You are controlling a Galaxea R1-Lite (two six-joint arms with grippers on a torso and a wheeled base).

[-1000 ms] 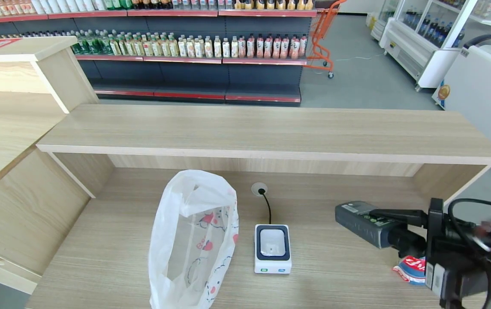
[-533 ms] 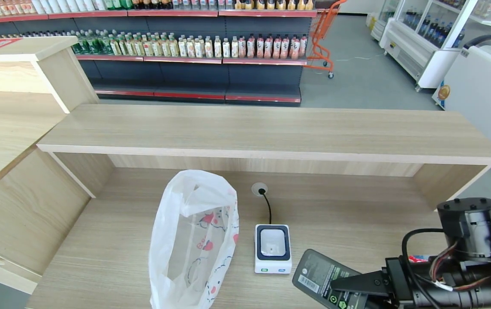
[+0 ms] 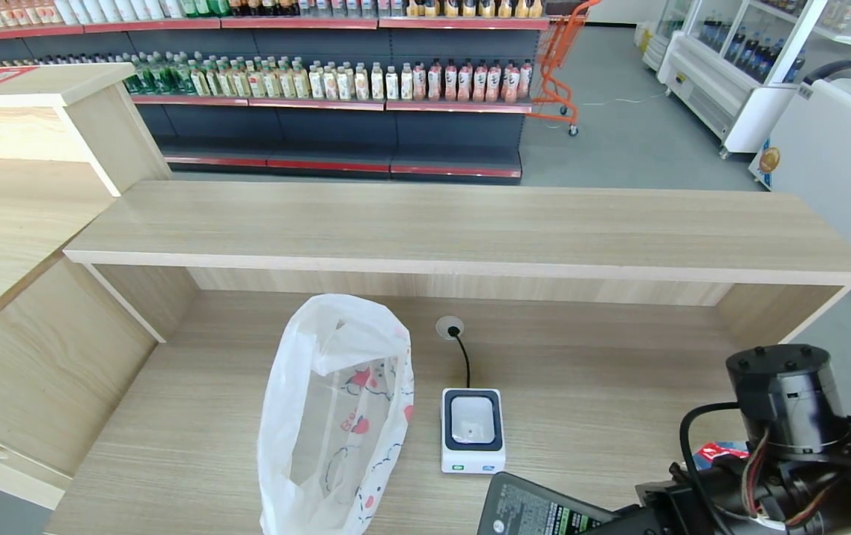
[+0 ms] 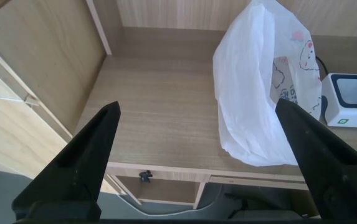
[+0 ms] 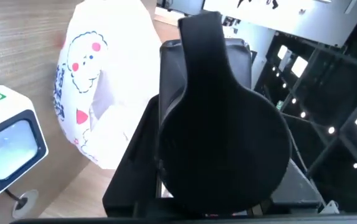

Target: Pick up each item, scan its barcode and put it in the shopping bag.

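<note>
Dark package clamped in right end effector, beside scanner.

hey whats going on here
A robot is working a shop checkout. Its right pincer grips a dark flat package at the near edge of the pale wooden counter, just right of the white box-shaped barcode scanner. A white plastic shopping bag stands open left of the scanner. The left pincer is open and empty. A red and white packet lies on the counter by the right arm.
</note>
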